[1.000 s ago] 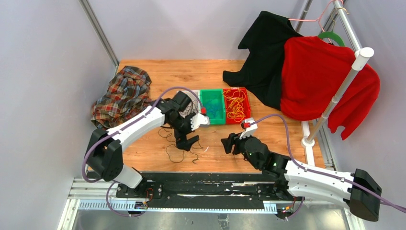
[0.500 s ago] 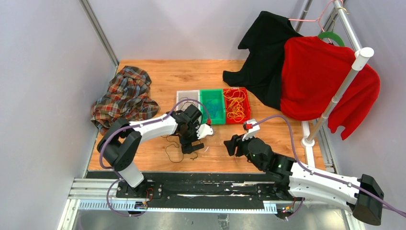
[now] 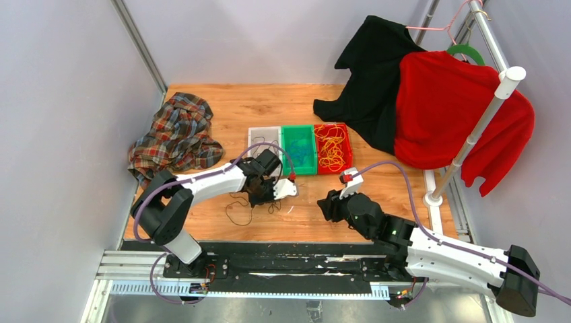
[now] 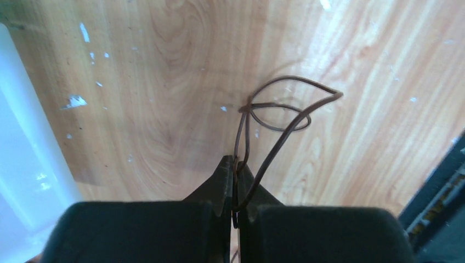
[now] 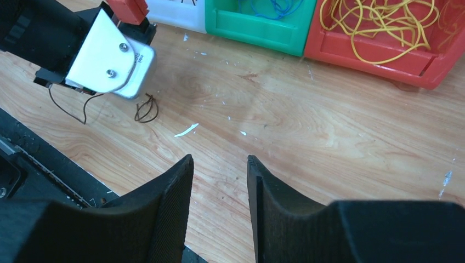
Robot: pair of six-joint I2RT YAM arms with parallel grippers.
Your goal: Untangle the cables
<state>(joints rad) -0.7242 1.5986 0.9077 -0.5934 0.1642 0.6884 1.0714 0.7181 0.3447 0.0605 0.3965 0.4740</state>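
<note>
Thin dark cables [image 3: 237,212] lie in loose loops on the wooden table in front of the bins. My left gripper [image 3: 260,196] is down on them. In the left wrist view it [image 4: 236,164] is shut on a dark cable strand, whose loop [image 4: 336,94] fans out ahead over the wood. The right wrist view shows that small loop [image 5: 147,109] beside the left wrist. My right gripper [image 3: 328,204] hovers to the right, open [image 5: 218,159] with only bare wood between its fingers. Yellow cables [image 3: 330,149] fill the red bin [image 3: 347,145]. Blue cables [image 3: 303,155] lie in the green bin [image 3: 284,148].
A white bin [image 3: 264,130] stands left of the green one. A plaid shirt [image 3: 175,134] lies at the table's left. At the back right, a black garment [image 3: 370,74] and a red sweater [image 3: 458,114] hang from a rack with a white pole [image 3: 471,138]. A black rail [image 3: 283,252] runs along the near edge.
My left gripper came down to the table from beside the bins and closed on a dark cable strand. The right jaws narrowed, and the right arm shifted slightly right.
</note>
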